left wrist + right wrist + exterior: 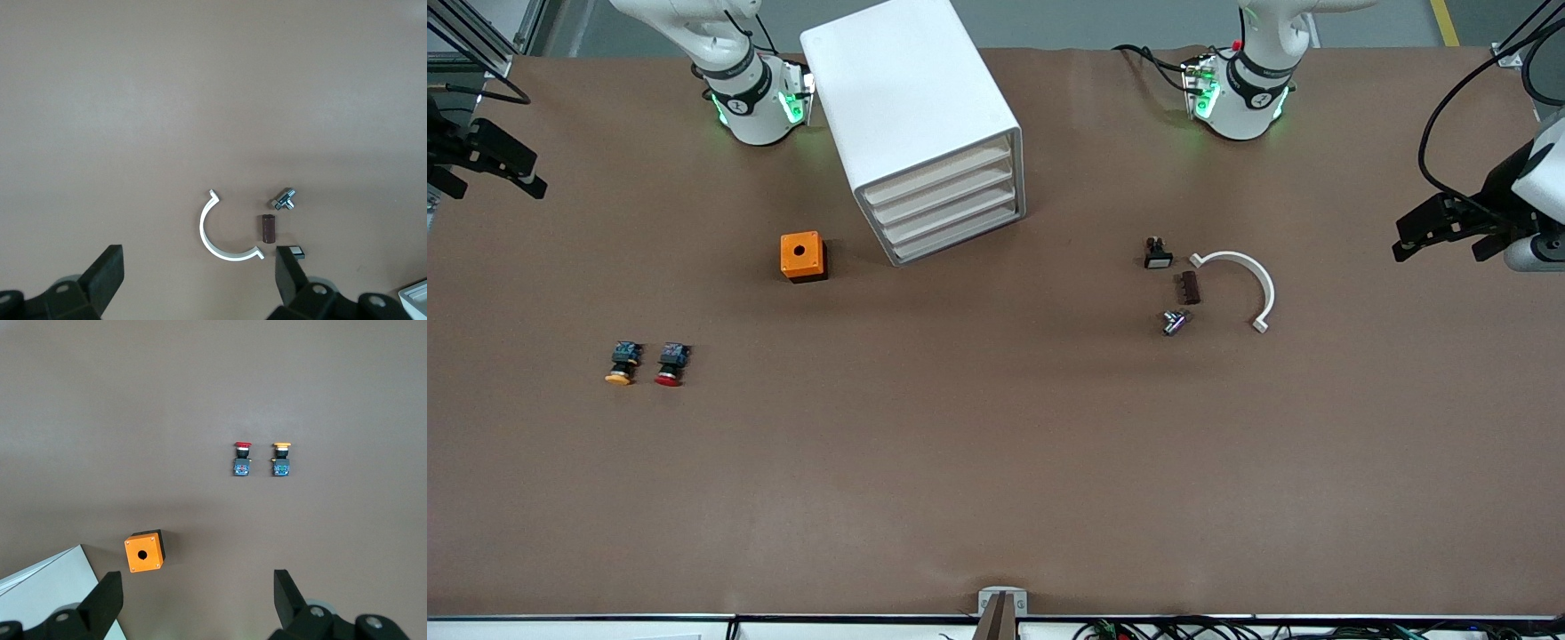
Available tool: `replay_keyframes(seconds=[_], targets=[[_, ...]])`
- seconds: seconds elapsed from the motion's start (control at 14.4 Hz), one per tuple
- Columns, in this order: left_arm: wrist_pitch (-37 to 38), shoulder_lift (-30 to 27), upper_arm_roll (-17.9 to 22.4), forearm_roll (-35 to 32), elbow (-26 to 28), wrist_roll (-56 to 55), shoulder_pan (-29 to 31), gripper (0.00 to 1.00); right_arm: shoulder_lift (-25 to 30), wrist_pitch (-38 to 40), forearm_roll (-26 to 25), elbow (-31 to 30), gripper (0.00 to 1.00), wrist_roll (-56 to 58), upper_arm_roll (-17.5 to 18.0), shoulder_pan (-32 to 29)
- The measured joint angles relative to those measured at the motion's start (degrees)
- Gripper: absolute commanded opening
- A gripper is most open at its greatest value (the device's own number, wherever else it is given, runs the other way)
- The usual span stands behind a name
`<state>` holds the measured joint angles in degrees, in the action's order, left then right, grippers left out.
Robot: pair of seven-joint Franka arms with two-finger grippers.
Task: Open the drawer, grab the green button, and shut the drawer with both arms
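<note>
A white cabinet [911, 116] with several flat drawers [951, 209], all shut, stands near the arms' bases; its corner shows in the right wrist view [47, 587]. The green button is hidden. My left gripper [1438, 252] hangs open over the left arm's end of the table, and in its wrist view [198, 277] nothing is between the fingers. My right gripper [498, 188] hangs open over the right arm's end of the table, and its wrist view [198, 600] also shows it holding nothing.
An orange box [802, 256] with a hole sits beside the cabinet. A yellow-capped button [622, 363] and a red-capped button [671, 364] lie toward the right arm's end. A white half ring [1249, 280], a brown block [1190, 287], a metal piece [1174, 322] and a small black part [1158, 253] lie toward the left arm's end.
</note>
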<state>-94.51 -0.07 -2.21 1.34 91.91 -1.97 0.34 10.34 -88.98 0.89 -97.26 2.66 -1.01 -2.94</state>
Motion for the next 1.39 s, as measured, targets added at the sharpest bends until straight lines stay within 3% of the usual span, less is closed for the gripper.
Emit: replay_keyframes(seconds=[0.69, 1.39], targets=[[0.3, 1.8, 0.2, 0.0, 0.4, 0.0, 0.2, 1.0, 0.0, -1.7, -0.7, -0.4, 1.0, 0.0, -0.2, 0.0], [-4.4, 17.7, -0.6, 0.0, 0.6, -5.8, -3.2, 1.0, 0.0, -1.7, -0.7, -0.9, 1.0, 0.0, -0.3, 0.0]])
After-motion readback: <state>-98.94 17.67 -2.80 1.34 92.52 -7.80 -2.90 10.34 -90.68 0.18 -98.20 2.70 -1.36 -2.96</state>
